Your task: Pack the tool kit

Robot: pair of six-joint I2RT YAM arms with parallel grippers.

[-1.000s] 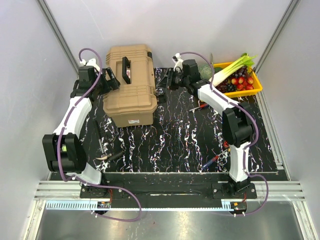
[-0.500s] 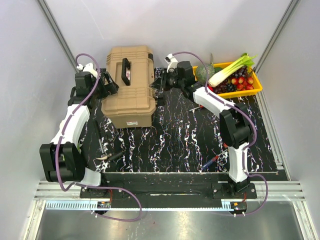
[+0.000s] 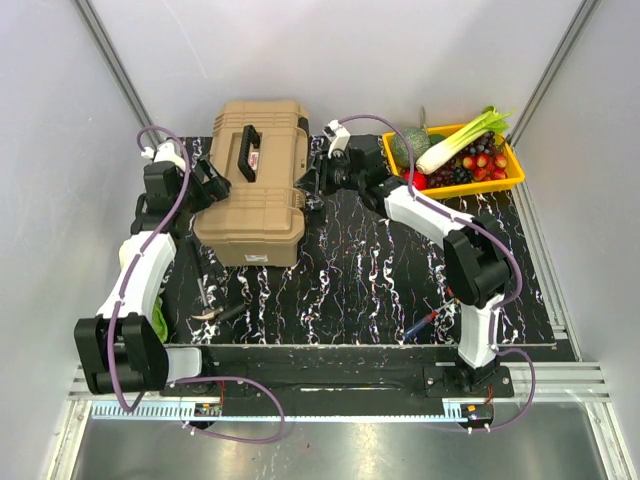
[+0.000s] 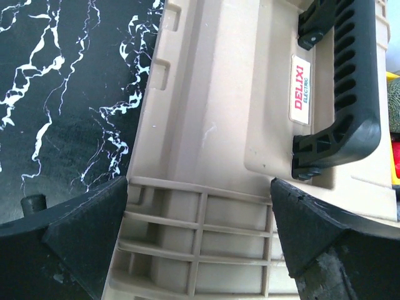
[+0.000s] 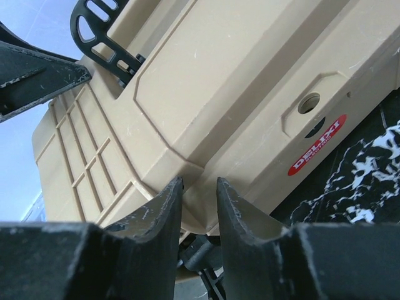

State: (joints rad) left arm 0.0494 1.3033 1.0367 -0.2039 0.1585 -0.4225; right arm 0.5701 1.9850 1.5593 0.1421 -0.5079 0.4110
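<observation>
The tan toolbox [image 3: 250, 190] lies closed at the back left of the mat, black handle [image 3: 250, 150] on top. My left gripper [image 3: 212, 182] is open wide at its left side; in the left wrist view [image 4: 199, 231] the fingers [image 4: 87, 231] straddle the ribbed lid [image 4: 212, 125], beside the handle [image 4: 347, 94]. My right gripper [image 3: 313, 187] is at the box's right side. In the right wrist view [image 5: 199, 187] its jaws stand a narrow gap apart against the box's edge [image 5: 206, 81], with a black latch [image 5: 206, 253] between them. Small hand tools [image 3: 215, 305] lie front left.
A yellow tray [image 3: 505, 180] of vegetables and fruit stands at the back right. A red-handled tool [image 3: 400, 213] lies mid-mat; another red and blue tool [image 3: 428, 320] lies front right, by the right arm's base. The cell's white walls close in the back and sides.
My right gripper has moved left to the toolbox's right side. The left gripper has drawn back left. The toolbox has shifted and turned slightly to the left.
</observation>
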